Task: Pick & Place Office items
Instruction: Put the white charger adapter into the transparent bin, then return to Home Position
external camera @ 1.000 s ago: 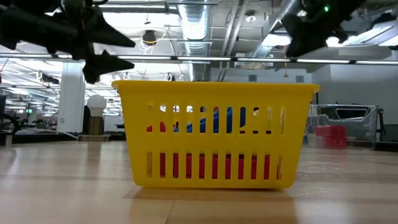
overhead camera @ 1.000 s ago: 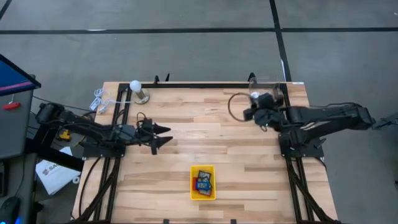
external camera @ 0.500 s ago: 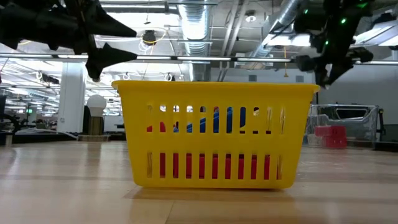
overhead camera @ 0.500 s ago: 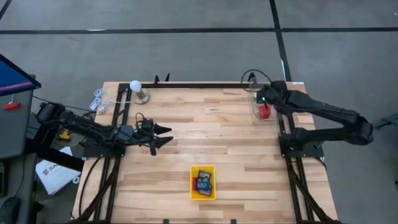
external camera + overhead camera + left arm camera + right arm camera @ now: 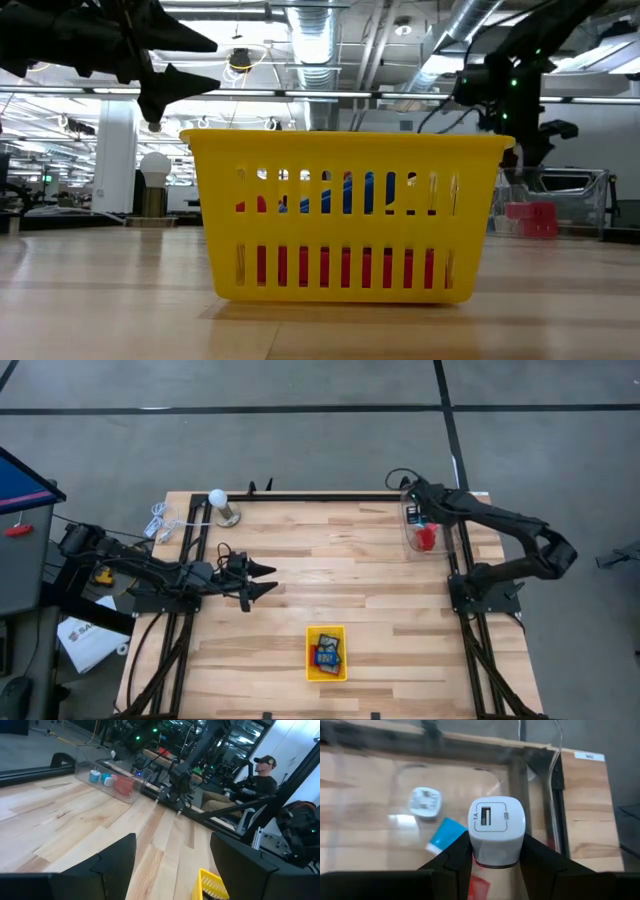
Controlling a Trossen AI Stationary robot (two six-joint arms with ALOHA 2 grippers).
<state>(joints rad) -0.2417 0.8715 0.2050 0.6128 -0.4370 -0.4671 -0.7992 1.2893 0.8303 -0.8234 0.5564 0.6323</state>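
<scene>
counter [image 5: 380, 600]: pale wood planks, grey floor around
room: person seated [image 5: 250, 782] beyond it
left tool [image 5: 262, 579]: open, hovering mid-counter
right tool [image 5: 495, 851]: gripping white USB charger [image 5: 496, 831] over clear bin [image 5: 415, 540]
office items [image 5: 326, 653]: in yellow tray [image 5: 311, 665]

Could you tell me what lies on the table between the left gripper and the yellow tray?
Only bare wood: in the high view nothing sits between the left gripper and the yellow tray.

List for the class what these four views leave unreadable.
- Items in the yellow basket: low view, slats hide them; high view, too small.
- Red piece in the clear bin: right wrist view, behind the white USB charger gripped by the right gripper.
- Left gripper: open, empty.
</scene>
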